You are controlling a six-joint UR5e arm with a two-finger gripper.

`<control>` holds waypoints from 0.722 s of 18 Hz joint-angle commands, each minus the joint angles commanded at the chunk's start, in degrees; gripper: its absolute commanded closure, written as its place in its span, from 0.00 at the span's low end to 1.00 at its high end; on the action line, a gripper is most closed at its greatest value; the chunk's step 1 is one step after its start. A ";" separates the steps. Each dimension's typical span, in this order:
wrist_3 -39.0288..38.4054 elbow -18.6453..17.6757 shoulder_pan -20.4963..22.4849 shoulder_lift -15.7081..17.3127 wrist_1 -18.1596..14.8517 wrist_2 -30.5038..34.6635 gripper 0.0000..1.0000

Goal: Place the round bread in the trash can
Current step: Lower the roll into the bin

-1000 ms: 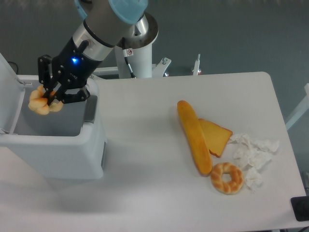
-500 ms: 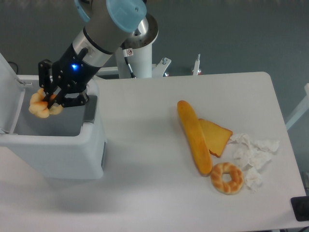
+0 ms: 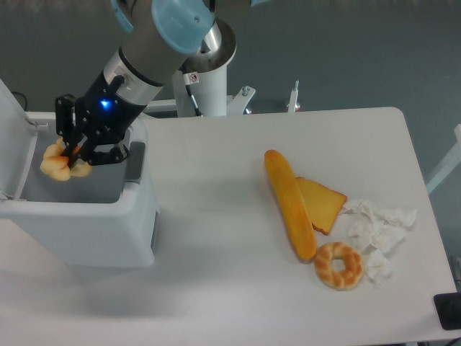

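Note:
The round bread (image 3: pixel 56 161), a lumpy pale-golden roll, hangs over the open mouth of the white trash can (image 3: pixel 94 227) at the left of the table. My gripper (image 3: pixel 73 151) is shut on it, its black fingers pinching the roll's right side. The roll sits just above the bin's grey inside, near its left wall. The bin's lid (image 3: pixel 13 137) stands open at the far left.
A long baguette (image 3: pixel 289 204), a slice of bread (image 3: pixel 321 203), a ring-shaped bread (image 3: pixel 339 265) and crumpled white paper (image 3: pixel 378 231) lie at the right of the white table (image 3: pixel 216 216). The arm's base post (image 3: pixel 209 79) stands behind the table.
The gripper has shifted slightly left and down with the round bread, further over the bin's opening. Nothing else moved.

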 joint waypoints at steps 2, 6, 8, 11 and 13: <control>0.00 -0.09 -0.18 -0.27 0.00 0.00 1.00; 0.17 -0.17 -0.18 -0.36 0.00 0.09 1.00; 0.35 -0.44 -0.18 -0.27 0.00 0.09 1.00; 0.35 -1.14 -0.27 -0.27 0.00 0.09 0.96; 0.44 -1.76 -0.36 0.08 0.00 0.09 0.95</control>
